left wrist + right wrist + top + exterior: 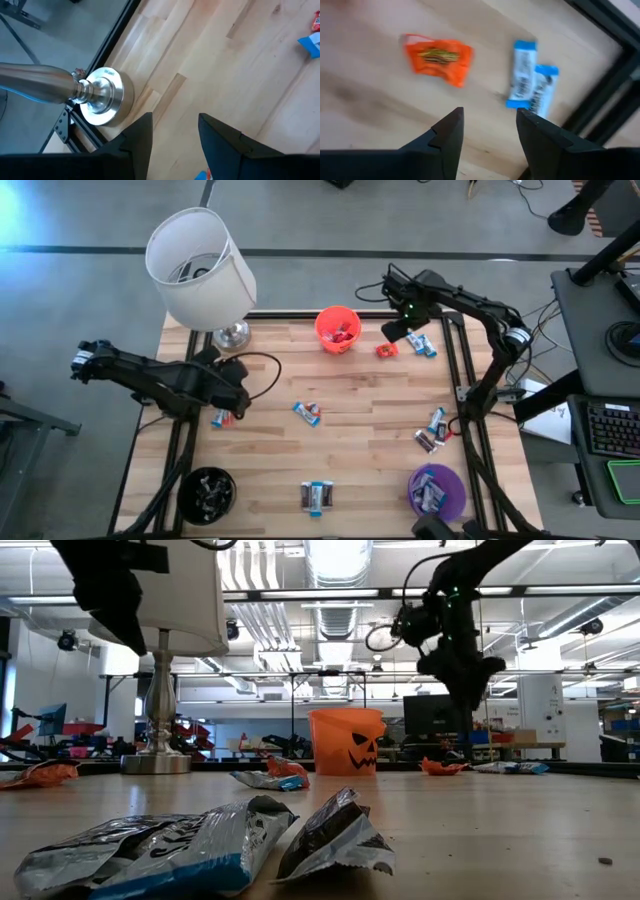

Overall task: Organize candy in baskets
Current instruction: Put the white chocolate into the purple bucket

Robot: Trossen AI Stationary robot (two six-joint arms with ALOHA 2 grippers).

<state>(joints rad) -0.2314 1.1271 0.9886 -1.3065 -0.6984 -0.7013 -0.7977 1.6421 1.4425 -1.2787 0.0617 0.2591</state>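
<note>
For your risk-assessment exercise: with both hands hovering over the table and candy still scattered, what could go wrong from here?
1. The left hand hangs open close to the lamp base; a careless swing might knock the lamp.
2. The right hand, open and empty, sits near the orange candy and two blue candies lying together; it may grab the wrong one.

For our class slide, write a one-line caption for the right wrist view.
Right tool, open and empty, hovers over the table near an orange candy and two blue-and-white candies.
</note>
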